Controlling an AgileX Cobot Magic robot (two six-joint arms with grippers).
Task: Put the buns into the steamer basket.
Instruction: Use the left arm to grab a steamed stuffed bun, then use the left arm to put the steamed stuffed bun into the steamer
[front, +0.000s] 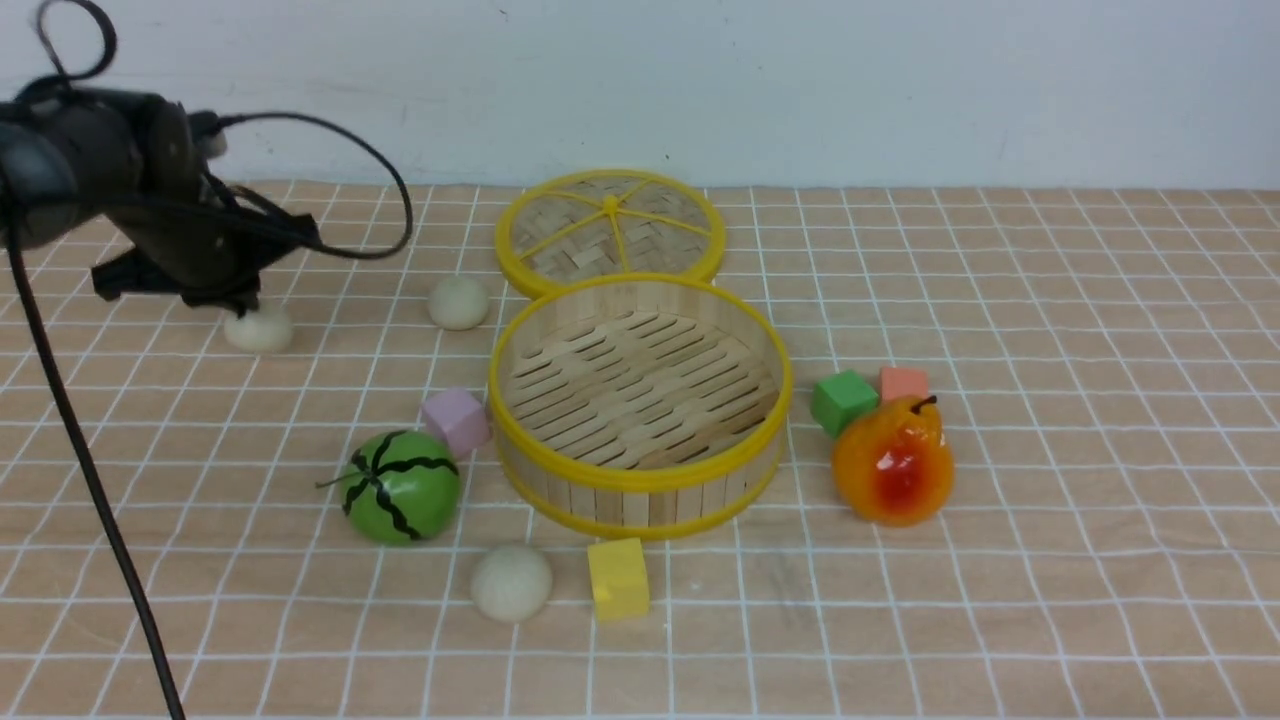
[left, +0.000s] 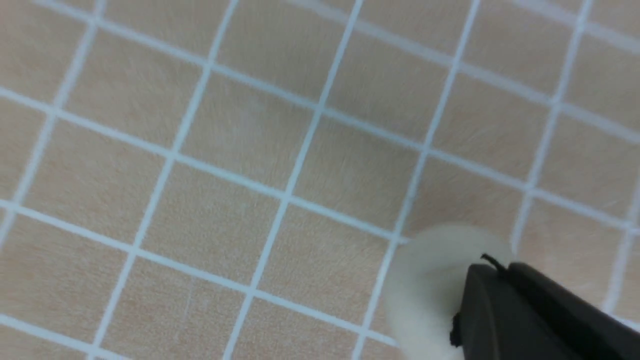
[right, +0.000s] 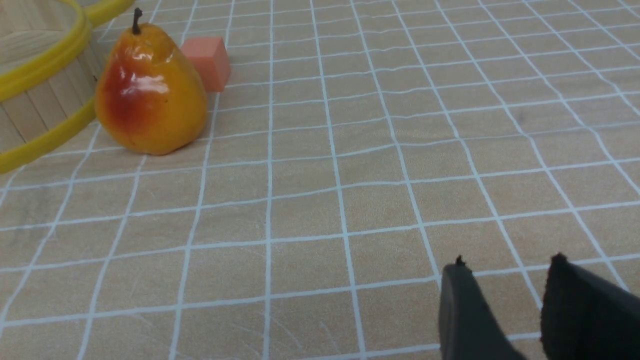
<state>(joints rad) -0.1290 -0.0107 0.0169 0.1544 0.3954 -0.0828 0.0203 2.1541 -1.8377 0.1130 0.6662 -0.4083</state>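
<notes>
Two cream-white buns lie on the checked cloth: one left of the lid (front: 459, 302), one at the front (front: 511, 582). The steamer basket (front: 640, 478) stands in the middle with nothing in it; its rim also shows in the right wrist view (right: 45, 55). My left gripper (front: 228, 298) holds a third bun up at the far left. In the left wrist view its fingers (left: 495, 267) are pressed together, with that bun (left: 425, 280) pinched between the tips. My right gripper (right: 507, 262) is open and empty above bare cloth.
The flat woven lid (front: 610, 235) leans behind the basket. A green watermelon toy (front: 400, 487) and pink cube (front: 456, 420) sit left of it, a yellow cube (front: 618, 578) in front, and a green cube (front: 843, 400), salmon cube (front: 904, 383) and pear (front: 893, 460) to the right.
</notes>
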